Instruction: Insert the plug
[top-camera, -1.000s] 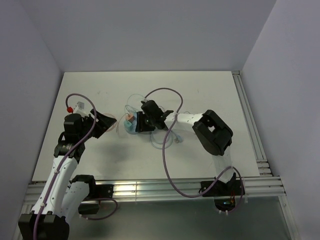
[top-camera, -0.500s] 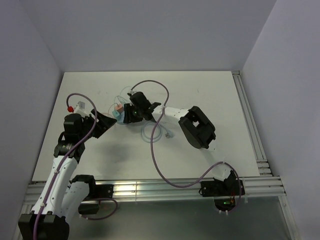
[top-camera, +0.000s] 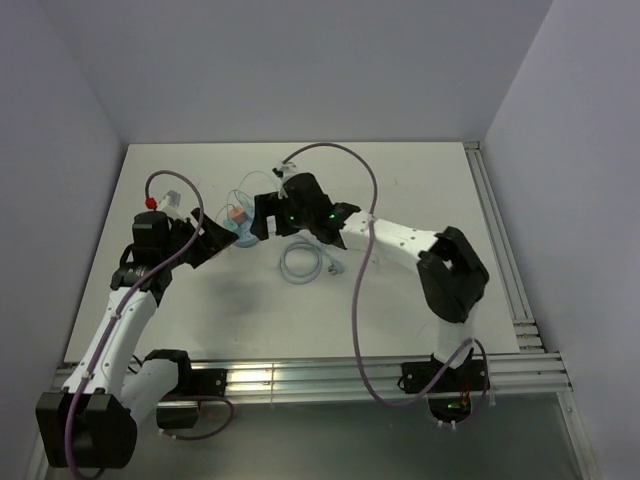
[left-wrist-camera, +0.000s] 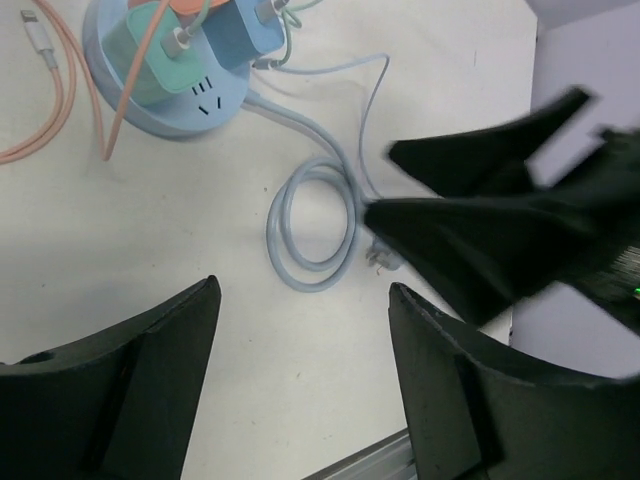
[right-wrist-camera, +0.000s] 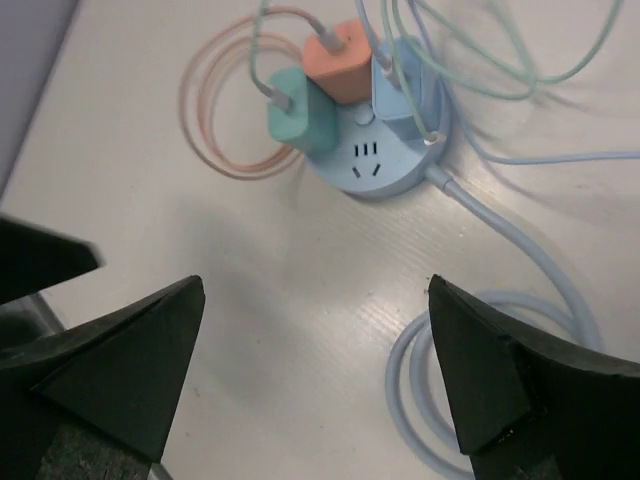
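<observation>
1. Bench (top-camera: 430, 190): white flat top carrying every item listed below.
2. Right arm (top-camera: 400, 240): white and black, reaching leftward across the middle of the bench, with a purple cable looped over it.
3. Left arm (top-camera: 125, 320): white and black, rising along the left side of the bench and angled toward the centre.
4. Right tool (right-wrist-camera: 312, 285): fingers spread wide with nothing between them. It hovers above the bench, just right of the socket hub.
5. Left tool (left-wrist-camera: 302, 290): fingers likewise parted and empty, raised over the bench. In its own view the cord coil lies between the fingers.
6. Socket hub (right-wrist-camera: 385, 160): round, pale blue, lying on the bench left of centre, between the two tools in the overhead view. One unoccupied socket face (right-wrist-camera: 368, 160) shows dark slots.
7. Cord coil (left-wrist-camera: 312, 225): the hub's own pale blue lead, wound in a loose double loop and flat on the bench beside the hub.
8. Orange cable (right-wrist-camera: 215, 110): thin, looped on the bench next to the hub.
9. Green adapter (right-wrist-camera: 300, 120), orange adapter (right-wrist-camera: 342, 62) and blue adapter (right-wrist-camera: 405, 75): three small blocks seated side by side in the hub, each with a thin lead attached.
10. Plug (left-wrist-camera: 380, 258): small and pale, at the free end of the cord coil. It lies loose on the bench, apart from the hub and untouched by either tool.
</observation>
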